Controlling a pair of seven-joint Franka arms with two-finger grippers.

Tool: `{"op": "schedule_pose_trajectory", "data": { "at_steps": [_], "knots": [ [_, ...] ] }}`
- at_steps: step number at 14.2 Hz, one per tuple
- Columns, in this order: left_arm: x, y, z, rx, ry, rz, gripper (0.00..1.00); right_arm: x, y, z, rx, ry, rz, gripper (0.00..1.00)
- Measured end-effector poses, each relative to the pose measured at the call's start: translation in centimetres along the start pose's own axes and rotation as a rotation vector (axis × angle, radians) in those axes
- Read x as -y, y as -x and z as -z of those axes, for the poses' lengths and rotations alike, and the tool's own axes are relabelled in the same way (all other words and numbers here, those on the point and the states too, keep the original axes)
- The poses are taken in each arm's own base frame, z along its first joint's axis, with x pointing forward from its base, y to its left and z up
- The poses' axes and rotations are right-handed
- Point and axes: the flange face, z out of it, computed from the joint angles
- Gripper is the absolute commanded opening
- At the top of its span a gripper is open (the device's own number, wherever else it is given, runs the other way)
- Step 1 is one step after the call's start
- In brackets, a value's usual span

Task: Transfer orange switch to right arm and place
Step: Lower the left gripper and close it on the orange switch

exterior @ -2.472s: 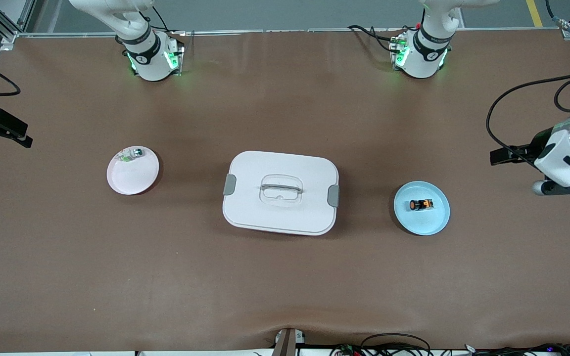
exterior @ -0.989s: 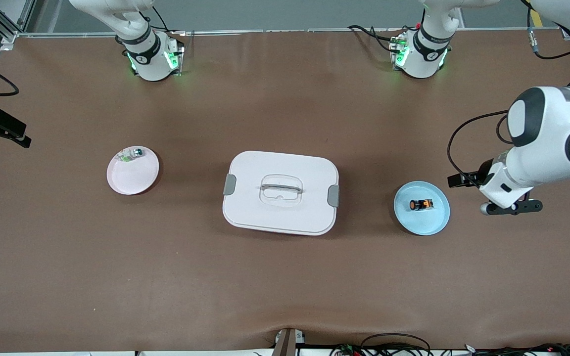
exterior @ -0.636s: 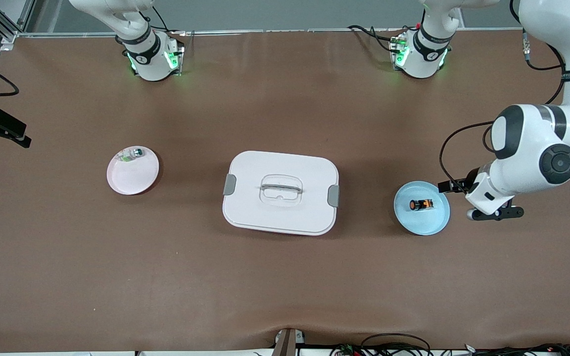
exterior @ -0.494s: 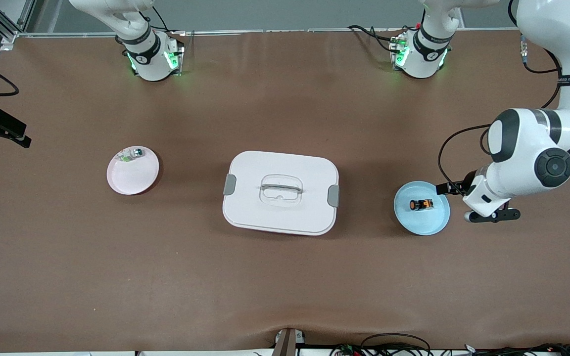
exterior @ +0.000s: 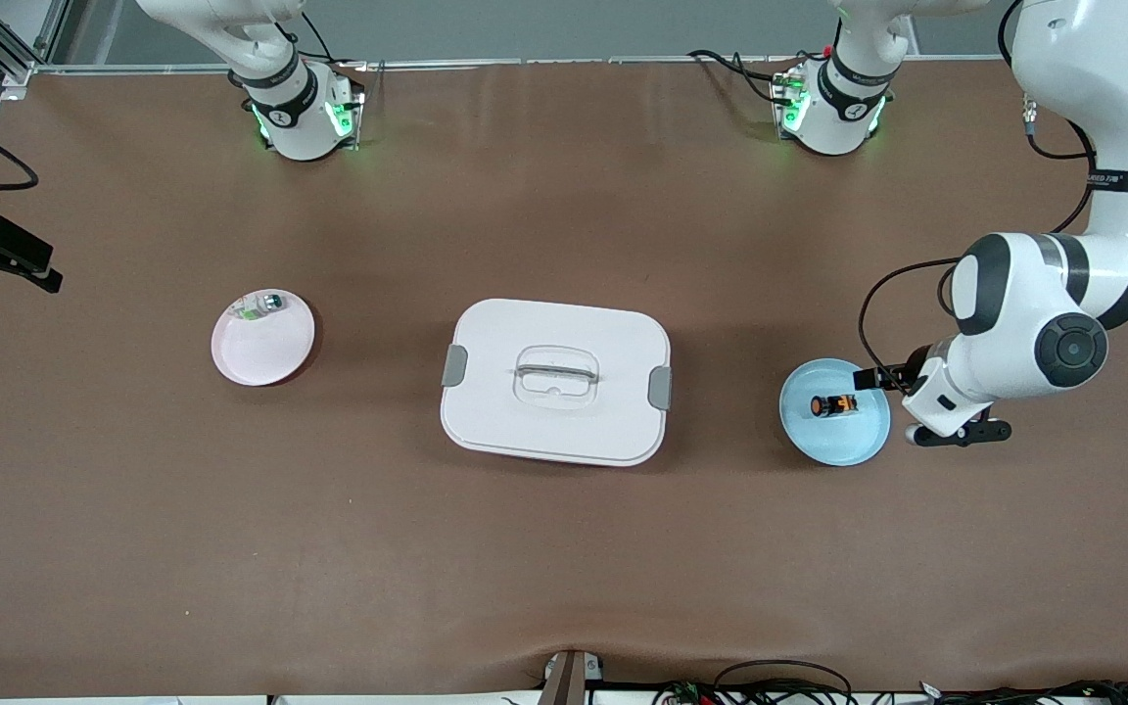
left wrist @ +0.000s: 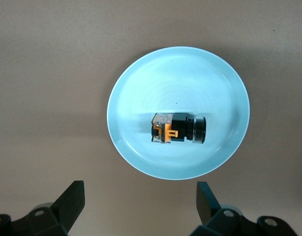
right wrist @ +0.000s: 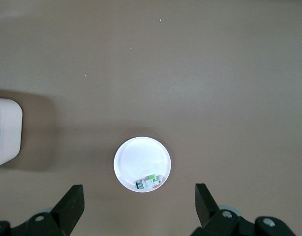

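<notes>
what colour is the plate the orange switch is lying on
Light blue. The plate under the orange switch shows best in the left wrist view.

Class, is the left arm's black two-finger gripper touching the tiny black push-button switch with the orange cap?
Apart. In the left wrist view the open left gripper has both fingertips over bare table, clear of the light blue plate where the orange switch lies.

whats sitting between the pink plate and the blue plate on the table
The white lidded container with grey side latches lies between the pink plate and the blue plate; the front view shows it.
</notes>
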Motion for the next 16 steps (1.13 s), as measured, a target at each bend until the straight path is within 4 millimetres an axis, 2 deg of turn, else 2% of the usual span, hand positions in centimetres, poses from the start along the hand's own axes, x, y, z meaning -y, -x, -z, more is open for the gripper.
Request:
{"op": "schedule_pose_trajectory", "data": {
  "at_steps": [5,10,13,16],
  "knots": [
    [-2.9,-0.5,-2.2,-0.014,0.011,-0.044,1.0,0.0,0.0,0.0,0.0,0.0,0.001,1.0],
    [-3.0,-1.6,-5.2,-0.068,0.029,-0.037,1.0,0.0,0.0,0.0,0.0,0.0,0.001,1.0],
    [-2.9,-1.2,-7.8,-0.098,0.06,-0.012,1.0,0.0,0.0,0.0,0.0,0.0,0.002,1.0],
    [-2.8,-0.8,-8.8,-0.1,0.063,-0.008,1.0,0.0,0.0,0.0,0.0,0.0,0.002,1.0]
  ]
}}
